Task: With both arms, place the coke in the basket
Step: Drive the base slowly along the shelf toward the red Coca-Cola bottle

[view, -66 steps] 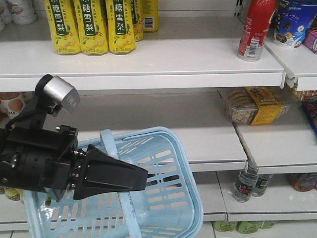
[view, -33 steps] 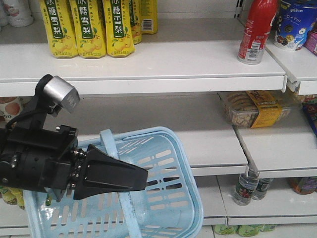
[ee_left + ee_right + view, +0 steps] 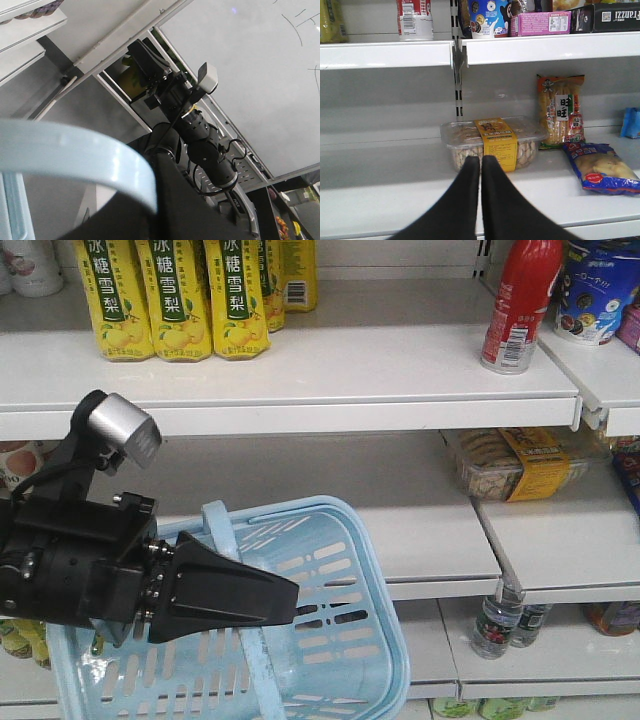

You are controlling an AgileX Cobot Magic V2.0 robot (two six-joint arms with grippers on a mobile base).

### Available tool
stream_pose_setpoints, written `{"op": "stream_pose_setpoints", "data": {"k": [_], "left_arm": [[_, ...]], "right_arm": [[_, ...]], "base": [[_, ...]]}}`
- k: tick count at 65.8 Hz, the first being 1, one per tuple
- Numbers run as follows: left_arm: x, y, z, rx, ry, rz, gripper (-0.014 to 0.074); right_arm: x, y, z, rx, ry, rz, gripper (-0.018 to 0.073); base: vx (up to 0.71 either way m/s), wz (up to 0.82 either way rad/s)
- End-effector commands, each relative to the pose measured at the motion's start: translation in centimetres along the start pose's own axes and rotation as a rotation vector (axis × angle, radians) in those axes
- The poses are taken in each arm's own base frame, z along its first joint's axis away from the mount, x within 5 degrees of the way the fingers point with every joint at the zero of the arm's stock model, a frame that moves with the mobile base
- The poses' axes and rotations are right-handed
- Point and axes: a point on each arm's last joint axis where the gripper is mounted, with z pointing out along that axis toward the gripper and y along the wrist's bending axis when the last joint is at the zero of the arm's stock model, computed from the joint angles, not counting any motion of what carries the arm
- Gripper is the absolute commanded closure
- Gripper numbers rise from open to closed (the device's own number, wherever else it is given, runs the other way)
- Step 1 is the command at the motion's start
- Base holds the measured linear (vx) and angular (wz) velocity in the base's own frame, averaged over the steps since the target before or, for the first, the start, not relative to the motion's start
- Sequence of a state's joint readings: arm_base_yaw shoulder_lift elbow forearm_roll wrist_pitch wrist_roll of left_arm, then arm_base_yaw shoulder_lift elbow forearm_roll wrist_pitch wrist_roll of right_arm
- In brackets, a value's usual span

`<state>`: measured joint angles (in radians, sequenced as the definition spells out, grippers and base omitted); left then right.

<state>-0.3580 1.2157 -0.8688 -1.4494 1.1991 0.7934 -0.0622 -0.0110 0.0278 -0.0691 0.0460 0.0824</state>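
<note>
The coke stands upright at the right end of the top shelf; its red label and white panel show at the top left of the right wrist view. The light blue basket hangs tilted at lower left. My left gripper, a black wedge, is shut on the basket's swing handle; that pale blue handle curves across the left wrist view. My right gripper is shut with nothing in it and faces the middle shelf, below and right of the coke.
Yellow pear drink bottles fill the top shelf's left. A clear biscuit tub with a yellow band sits just beyond the right fingertips, with snack bags to its right. Small bottles stand on the lowest shelf.
The shelves and their goods have slid slightly downward in the front view. The left arm and the basket keep the same place in the frame.
</note>
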Motion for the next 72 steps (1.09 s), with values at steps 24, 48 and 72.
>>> {"op": "stream_pose_setpoints", "data": {"k": [24, 48, 72], "left_arm": [[-0.52, -2.10, -0.38, 0.102, -0.042, 0.027, 0.0603], [-0.52, -2.10, -0.38, 0.102, -0.042, 0.027, 0.0603], [-0.52, -2.10, -0.38, 0.102, -0.042, 0.027, 0.0603]], "right_arm": [[-0.47, 0.02, -0.10, 0.000, -0.078, -0.017, 0.0561], [-0.47, 0.02, -0.10, 0.000, -0.078, -0.017, 0.0561], [-0.47, 0.02, -0.10, 0.000, -0.078, -0.017, 0.0561]], "base": [[0.01, 0.00], [0.01, 0.00], [0.01, 0.00]]}}
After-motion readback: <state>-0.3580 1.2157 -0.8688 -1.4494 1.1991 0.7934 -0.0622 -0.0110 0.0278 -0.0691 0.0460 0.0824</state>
